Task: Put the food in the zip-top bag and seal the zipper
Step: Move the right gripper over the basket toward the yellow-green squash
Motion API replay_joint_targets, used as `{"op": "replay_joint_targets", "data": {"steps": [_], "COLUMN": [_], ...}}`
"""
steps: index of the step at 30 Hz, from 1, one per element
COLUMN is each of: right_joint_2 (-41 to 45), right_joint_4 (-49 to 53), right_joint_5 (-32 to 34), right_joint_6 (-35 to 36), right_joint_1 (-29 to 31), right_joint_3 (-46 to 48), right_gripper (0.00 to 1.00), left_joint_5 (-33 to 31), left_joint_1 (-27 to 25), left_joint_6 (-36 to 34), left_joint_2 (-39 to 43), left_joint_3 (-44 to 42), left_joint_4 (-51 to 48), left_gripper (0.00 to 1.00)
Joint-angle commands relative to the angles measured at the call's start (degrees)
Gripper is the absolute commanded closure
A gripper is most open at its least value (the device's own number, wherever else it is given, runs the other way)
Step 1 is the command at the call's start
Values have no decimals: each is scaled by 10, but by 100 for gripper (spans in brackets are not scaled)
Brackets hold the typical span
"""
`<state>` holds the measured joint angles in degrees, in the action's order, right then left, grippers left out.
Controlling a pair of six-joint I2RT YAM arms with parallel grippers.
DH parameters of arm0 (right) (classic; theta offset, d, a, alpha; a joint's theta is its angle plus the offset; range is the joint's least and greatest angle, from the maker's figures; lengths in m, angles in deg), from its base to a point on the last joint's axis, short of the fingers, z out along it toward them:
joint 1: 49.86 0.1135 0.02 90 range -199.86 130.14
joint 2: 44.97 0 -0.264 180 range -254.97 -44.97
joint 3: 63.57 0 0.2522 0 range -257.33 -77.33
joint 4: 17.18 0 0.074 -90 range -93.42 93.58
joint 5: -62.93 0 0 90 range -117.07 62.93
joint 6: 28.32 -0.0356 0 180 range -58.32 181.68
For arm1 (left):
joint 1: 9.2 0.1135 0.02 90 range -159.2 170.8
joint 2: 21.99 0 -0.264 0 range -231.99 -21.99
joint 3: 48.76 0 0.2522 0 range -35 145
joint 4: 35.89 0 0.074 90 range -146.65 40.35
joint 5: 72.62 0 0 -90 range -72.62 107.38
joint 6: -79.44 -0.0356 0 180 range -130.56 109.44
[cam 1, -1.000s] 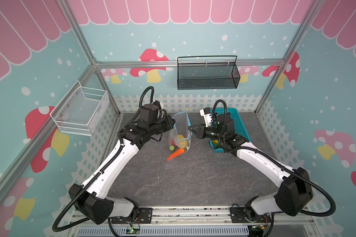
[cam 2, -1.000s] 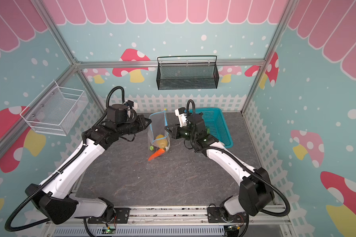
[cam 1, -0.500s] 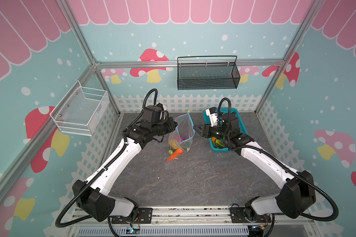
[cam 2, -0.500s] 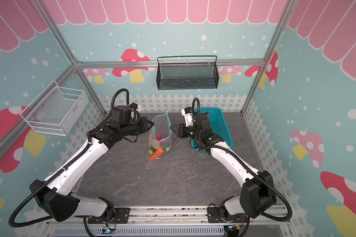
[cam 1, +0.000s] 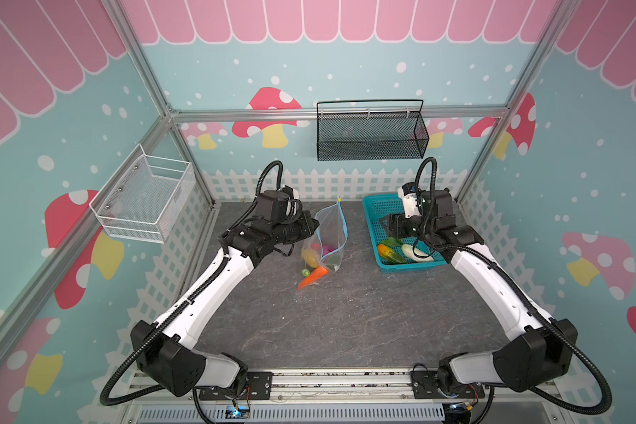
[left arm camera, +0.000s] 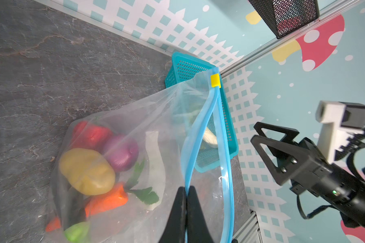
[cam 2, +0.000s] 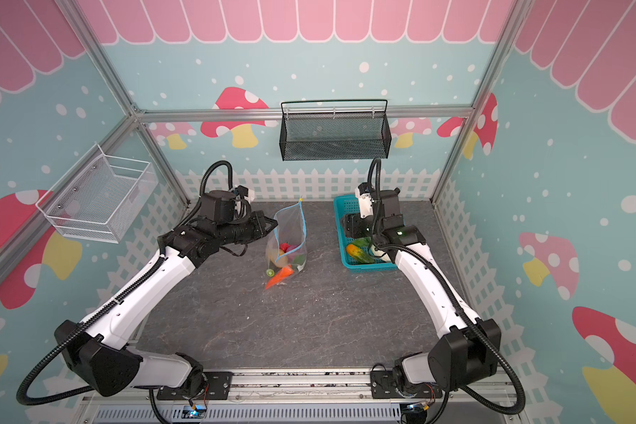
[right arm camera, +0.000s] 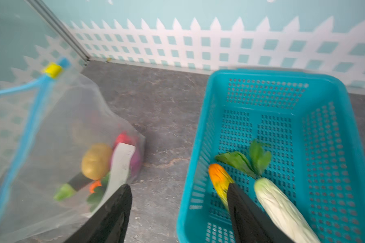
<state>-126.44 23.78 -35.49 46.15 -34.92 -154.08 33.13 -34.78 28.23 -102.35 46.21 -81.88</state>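
The left tool [left arm camera: 185, 189] is pinching the bag [left arm camera: 135, 117] by its zipper [left arm camera: 198, 126], holding the mouth open; the right tool [right arm camera: 178, 187], spread, is hanging over the basket [right arm camera: 325, 126], still high and straddling nothing

Both top views hang high at the front, looking down and back over the whole table [cam 1: 346, 312]. The left wrist view sits close behind the left gripper [left arm camera: 185, 188], facing the zip-top bag [left arm camera: 135, 136]; the right wrist view — close behind the right gripper [right arm camera: 177, 186] — overlooks the basket [right arm camera: 282, 94]. All 4 views share both.

Mushroom-print walls [cam 1: 346, 66], grey stone floor [cam 1: 346, 312]
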Motion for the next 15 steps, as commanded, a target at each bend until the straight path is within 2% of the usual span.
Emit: {"op": "replay_joint_targets", "data": {"steps": [1,8,15], "right_joint_2": [-39,-92,-129], "right_joint_4": [45,63,71], "right_joint_5": [38,37,-5], "right_joint_6": [23,22,2], "right_joint_1": [-20,-47,-75], "right_joint_3": [-9,-5,13], "right_gripper": [24,22,23], "left_joint_5": [12,19,31], "left_joint_1": [4,9,10], "left_joint_6": [-5,-8,-7], "left_joint_2": [10,15,13], "left_joint_3": [-11,-18,-18], "left_joint_4": [11,15,18], "left_gripper": [100,100,100]}}
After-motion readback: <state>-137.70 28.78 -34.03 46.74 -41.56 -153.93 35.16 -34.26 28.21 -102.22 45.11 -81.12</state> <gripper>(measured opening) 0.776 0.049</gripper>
